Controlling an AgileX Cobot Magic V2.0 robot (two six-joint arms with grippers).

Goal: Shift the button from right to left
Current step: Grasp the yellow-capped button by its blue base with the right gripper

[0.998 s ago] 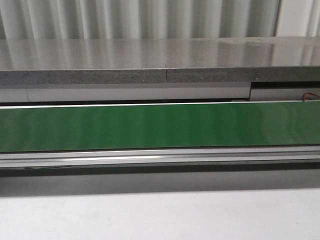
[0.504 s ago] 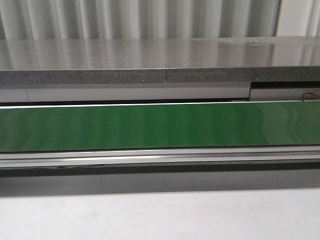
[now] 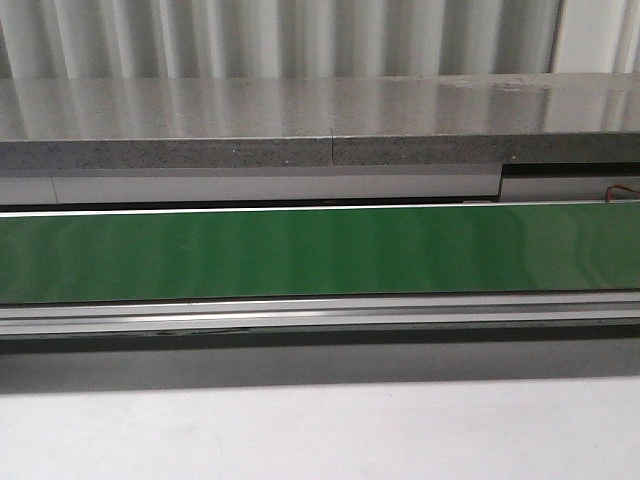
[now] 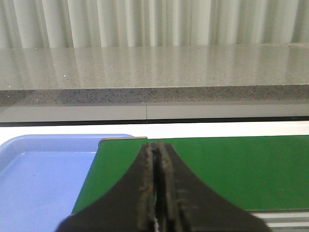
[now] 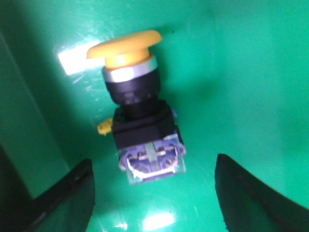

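Note:
The button point(image 5: 140, 111) lies on its side on a glossy green surface point(image 5: 241, 72) in the right wrist view: yellow-orange cap, black collar, blue blocky end. My right gripper point(image 5: 153, 163) is open just above it, with one dark finger point(image 5: 72, 193) on each side of the blue end, neither touching it. In the left wrist view my left gripper point(image 4: 155, 146) is shut on nothing, hanging over the end of the green belt point(image 4: 241, 164). In the front view neither the button nor either gripper shows.
A light blue tray point(image 4: 38, 179) sits just past the belt's end near my left gripper. The green belt point(image 3: 320, 250) runs across the front view between metal rails point(image 3: 320, 310). Behind it is a grey speckled stone ledge point(image 3: 300, 120), and in front a white tabletop point(image 3: 320, 430).

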